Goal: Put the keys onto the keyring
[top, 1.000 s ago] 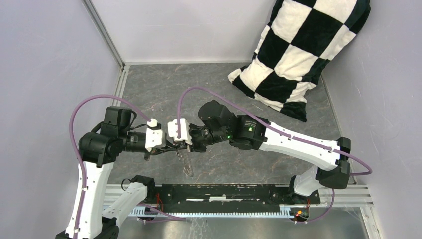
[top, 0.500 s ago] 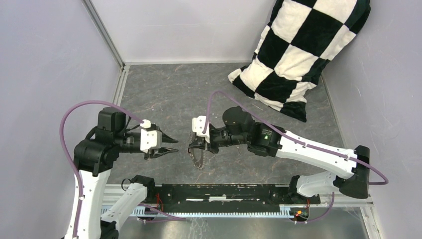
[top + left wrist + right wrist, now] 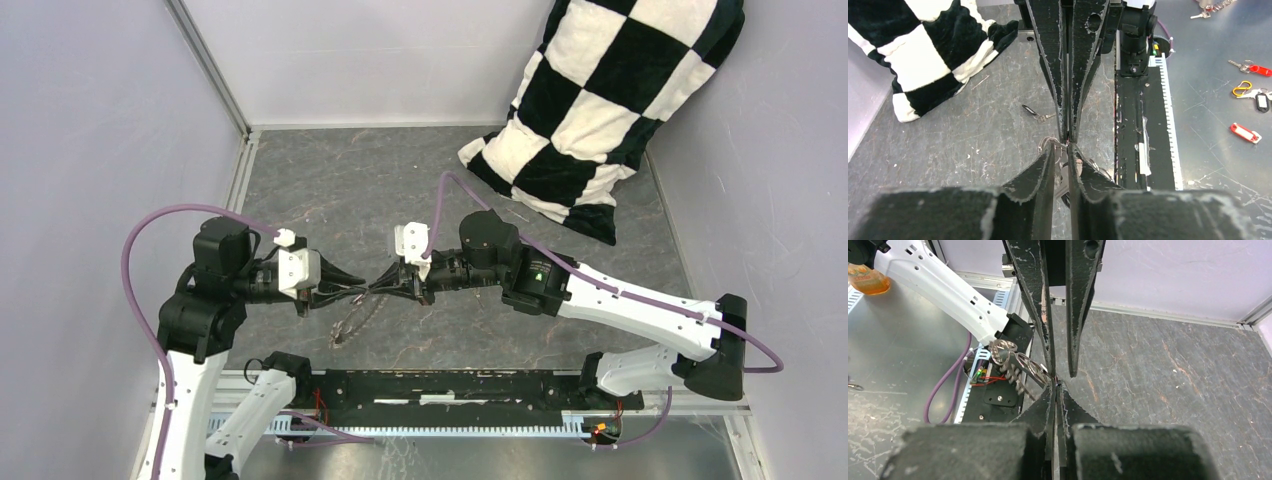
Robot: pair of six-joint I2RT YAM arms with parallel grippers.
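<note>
Not far along, we reckoned: one key (image 3: 1035, 114) lay loose on the table (image 3: 973, 140), about 11 o'clock of the left gripper (image 3: 362, 293), and we couldn't spot the second. The right gripper (image 3: 383, 289) was clamped on the keyring (image 3: 350, 322), which dangled toward 7 o'clock. Both arms reached in level, tip to tip. The left jaws stood a crack apart, seemingly empty.

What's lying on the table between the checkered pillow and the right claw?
One small black-headed key, lying on the grey table between the pillow and the right gripper. The left wrist view shows it.
</note>
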